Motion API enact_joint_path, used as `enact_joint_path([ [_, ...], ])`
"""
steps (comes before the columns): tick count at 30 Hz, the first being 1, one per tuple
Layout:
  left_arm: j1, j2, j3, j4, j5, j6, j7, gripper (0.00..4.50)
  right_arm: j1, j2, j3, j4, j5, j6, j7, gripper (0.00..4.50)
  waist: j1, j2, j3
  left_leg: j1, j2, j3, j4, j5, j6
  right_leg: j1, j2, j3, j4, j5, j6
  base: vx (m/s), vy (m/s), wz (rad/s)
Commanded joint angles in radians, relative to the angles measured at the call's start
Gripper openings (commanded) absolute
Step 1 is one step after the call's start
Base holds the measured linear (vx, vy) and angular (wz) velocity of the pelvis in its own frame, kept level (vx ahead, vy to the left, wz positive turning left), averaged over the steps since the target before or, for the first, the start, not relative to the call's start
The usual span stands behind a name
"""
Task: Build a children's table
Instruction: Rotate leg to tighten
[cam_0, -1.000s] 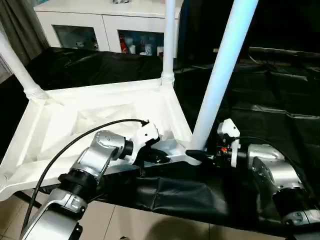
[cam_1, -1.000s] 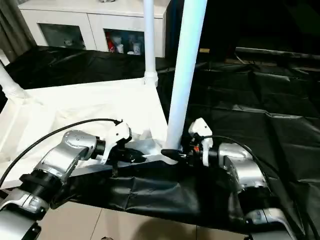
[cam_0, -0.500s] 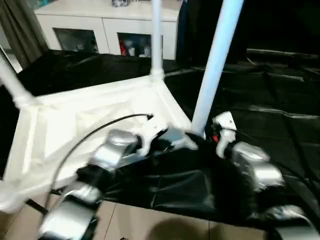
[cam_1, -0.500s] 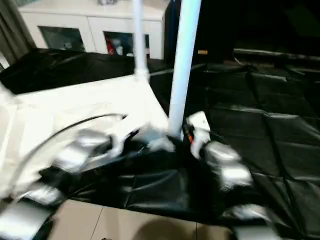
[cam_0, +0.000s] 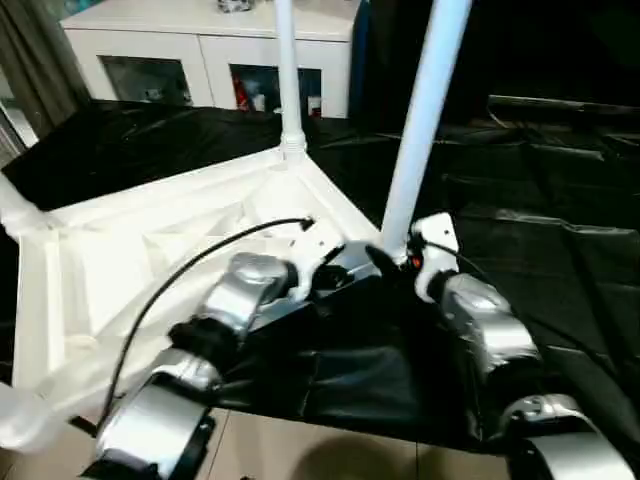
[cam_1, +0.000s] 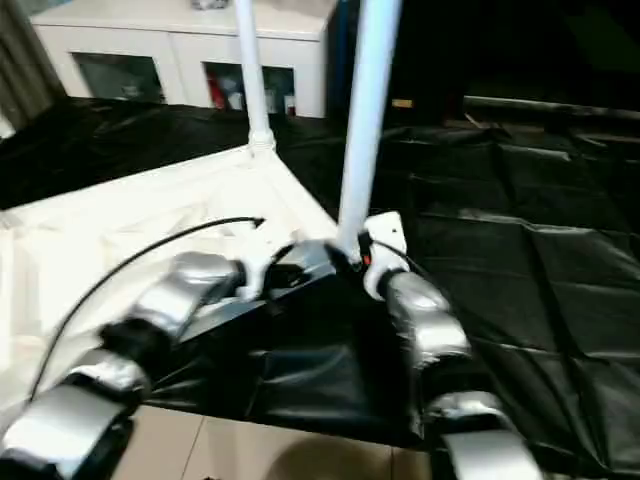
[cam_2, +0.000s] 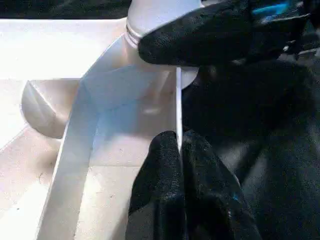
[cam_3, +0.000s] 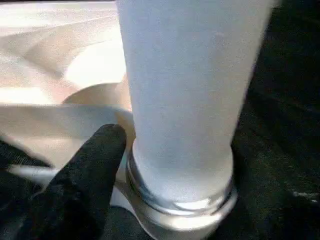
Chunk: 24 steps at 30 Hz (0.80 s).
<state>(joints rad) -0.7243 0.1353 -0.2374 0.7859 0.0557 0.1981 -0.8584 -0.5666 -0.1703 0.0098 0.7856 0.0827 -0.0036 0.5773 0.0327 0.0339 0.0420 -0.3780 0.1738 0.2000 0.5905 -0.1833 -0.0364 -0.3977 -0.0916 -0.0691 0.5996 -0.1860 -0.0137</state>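
The children's table lies upside down on black cloth, the ribbed underside of its white top (cam_0: 150, 250) facing up. One white tube leg (cam_0: 420, 130) stands in the near right corner socket, another leg (cam_0: 287, 70) in the far corner, and a third leg (cam_0: 15, 210) at the left. My left gripper (cam_0: 335, 275) is shut on the thin rim of the top (cam_2: 177, 100), just beside that near right socket. My right gripper (cam_0: 385, 262) is at the base of the near right leg (cam_3: 185, 90), right by its collar.
A white cabinet (cam_0: 200, 50) with glass doors stands behind the table. Wrinkled black cloth (cam_0: 540, 200) covers the surface to the right and front. Beige floor (cam_0: 300, 450) shows below the cloth's near edge. A black cable arcs over my left forearm.
The table has shifted and turned. Both grippers stay at the near right corner, the left still pinching the rim. The right forearm now points more straight ahead.
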Motion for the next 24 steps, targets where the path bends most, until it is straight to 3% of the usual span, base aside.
enact_joint_path([
  [1,0.017,-0.016,-0.029,-0.056,-0.044,-0.048,-0.085,0.0,0.028,0.005,0.08,-0.018,0.0,0.023,0.116,3.6,0.003,-0.025,-0.056,0.009,0.056,-0.025,-0.065,-0.191,0.113,0.045,-0.066,0.043,-0.083,-0.262,-0.213,0.0,0.0,0.0],
  [3,0.049,0.032,-0.049,-0.107,-0.059,-0.052,-0.182,0.0,0.057,-0.072,0.097,-0.078,0.025,0.021,0.269,3.6,0.005,-0.029,-0.058,0.008,0.057,-0.026,-0.064,-0.181,0.116,0.05,-0.066,0.042,-0.079,-0.249,-0.214,0.0,0.0,0.0],
  [6,0.072,0.07,-0.059,-0.151,-0.068,-0.039,-0.249,0.0,0.084,-0.134,0.091,-0.138,0.068,0.04,0.403,3.6,0.008,-0.028,-0.058,0.007,0.062,-0.023,-0.062,-0.168,0.139,0.045,-0.062,0.043,-0.071,-0.2,-0.233,0.0,0.0,0.0],
  [12,0.113,0.121,-0.081,-0.235,-0.088,0.018,-0.366,0.0,0.111,-0.208,0.085,-0.188,0.113,0.083,0.561,3.6,0.02,-0.029,-0.058,0.008,0.064,-0.02,-0.061,-0.158,0.139,0.044,-0.063,0.042,-0.066,-0.177,-0.252,0.0,0.0,0.0],
  [20,0.135,0.138,-0.079,-0.277,-0.091,0.041,-0.391,0.0,0.118,-0.209,0.082,-0.201,0.134,0.119,0.587,2.81,0.021,-0.033,-0.058,0.009,0.062,-0.021,-0.06,-0.145,0.12,0.043,-0.063,0.044,-0.065,-0.181,-0.246,0.0,0.0,0.0],
  [24,0.135,0.135,-0.072,-0.281,-0.09,0.046,-0.357,0.0,0.131,-0.186,0.085,-0.209,0.145,0.149,0.575,2.63,0.022,-0.034,-0.059,0.008,0.061,-0.02,-0.059,-0.133,0.123,0.043,-0.062,0.044,-0.063,-0.167,-0.246,0.0,0.0,0.0],
])
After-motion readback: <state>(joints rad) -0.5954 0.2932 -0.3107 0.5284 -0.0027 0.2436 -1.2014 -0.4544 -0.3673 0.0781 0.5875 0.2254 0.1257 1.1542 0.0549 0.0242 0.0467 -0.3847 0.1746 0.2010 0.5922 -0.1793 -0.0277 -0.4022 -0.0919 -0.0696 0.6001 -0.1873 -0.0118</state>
